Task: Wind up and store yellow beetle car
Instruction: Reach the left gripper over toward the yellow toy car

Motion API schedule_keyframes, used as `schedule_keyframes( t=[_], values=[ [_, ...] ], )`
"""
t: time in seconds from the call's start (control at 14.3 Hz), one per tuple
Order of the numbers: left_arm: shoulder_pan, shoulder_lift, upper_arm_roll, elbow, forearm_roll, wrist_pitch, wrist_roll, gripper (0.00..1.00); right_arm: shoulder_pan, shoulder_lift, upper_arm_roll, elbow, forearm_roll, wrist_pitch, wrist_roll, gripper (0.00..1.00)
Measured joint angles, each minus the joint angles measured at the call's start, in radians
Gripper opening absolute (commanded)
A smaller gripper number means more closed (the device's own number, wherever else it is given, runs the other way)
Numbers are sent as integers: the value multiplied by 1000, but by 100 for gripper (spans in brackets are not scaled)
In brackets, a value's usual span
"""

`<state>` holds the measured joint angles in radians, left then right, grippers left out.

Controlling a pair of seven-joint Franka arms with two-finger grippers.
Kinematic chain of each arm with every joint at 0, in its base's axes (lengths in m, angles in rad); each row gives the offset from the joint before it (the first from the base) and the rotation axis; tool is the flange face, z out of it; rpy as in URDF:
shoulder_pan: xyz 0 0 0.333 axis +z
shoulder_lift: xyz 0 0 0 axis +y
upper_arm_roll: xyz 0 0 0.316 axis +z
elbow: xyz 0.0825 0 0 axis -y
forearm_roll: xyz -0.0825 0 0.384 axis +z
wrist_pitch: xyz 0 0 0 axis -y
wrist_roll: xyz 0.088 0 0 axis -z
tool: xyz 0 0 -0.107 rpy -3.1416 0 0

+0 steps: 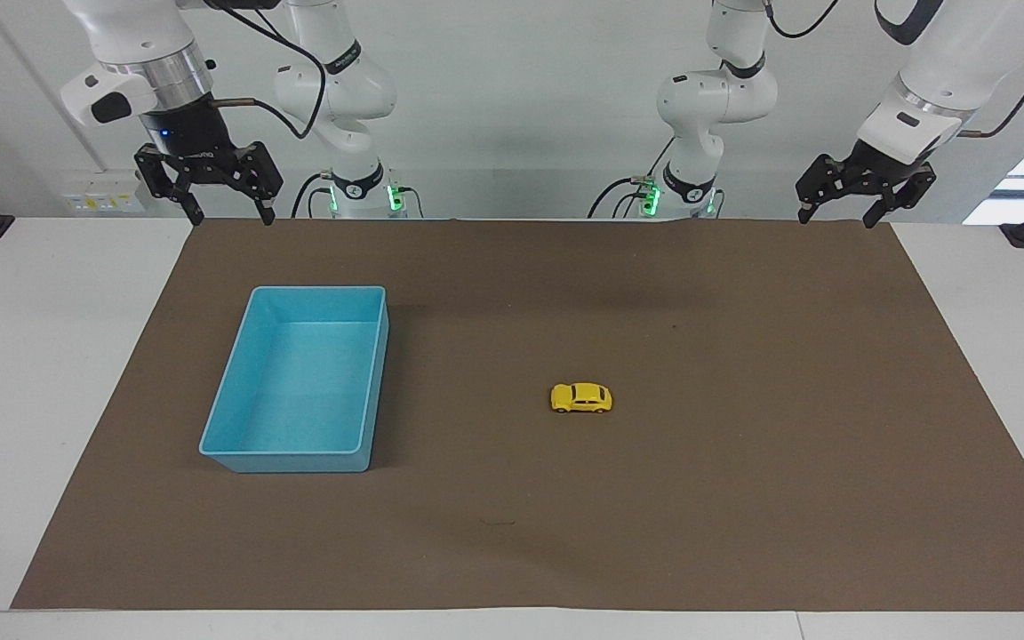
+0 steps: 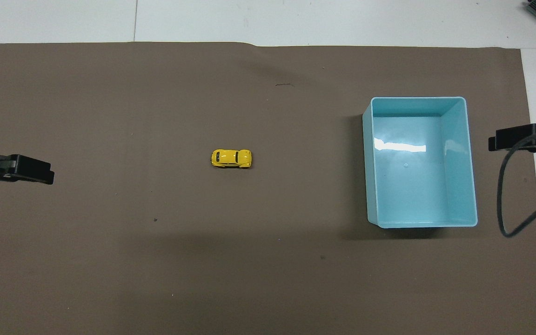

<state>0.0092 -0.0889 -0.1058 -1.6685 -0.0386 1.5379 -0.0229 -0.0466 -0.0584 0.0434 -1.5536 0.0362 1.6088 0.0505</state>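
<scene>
The yellow beetle car point(image 1: 581, 398) point(image 2: 231, 158) stands on its wheels near the middle of the brown mat, with nothing touching it. A light-blue tray point(image 1: 285, 462) point(image 2: 417, 98) sits empty toward the right arm's end of the table. My left gripper point(image 1: 835, 218) hangs open in the air over the mat's edge at the left arm's end, well away from the car. My right gripper point(image 1: 234, 218) hangs open and empty over the mat's edge beside the tray.
The brown mat point(image 1: 743, 498) covers most of the white table. A black cable point(image 2: 505, 195) loops down from the right arm, beside the tray.
</scene>
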Motion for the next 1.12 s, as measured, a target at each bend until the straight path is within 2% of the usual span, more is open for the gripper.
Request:
schedule_keyframes(
  t=[0.35,1.12],
  values=[
    [-49,11,-4,-41,0,70,-135,100,0,0,0,0,0,0,0,100],
    [-99,58,-5,-48,-31,202,-515,100,0,0,0,0,0,0,0,100]
  ],
)
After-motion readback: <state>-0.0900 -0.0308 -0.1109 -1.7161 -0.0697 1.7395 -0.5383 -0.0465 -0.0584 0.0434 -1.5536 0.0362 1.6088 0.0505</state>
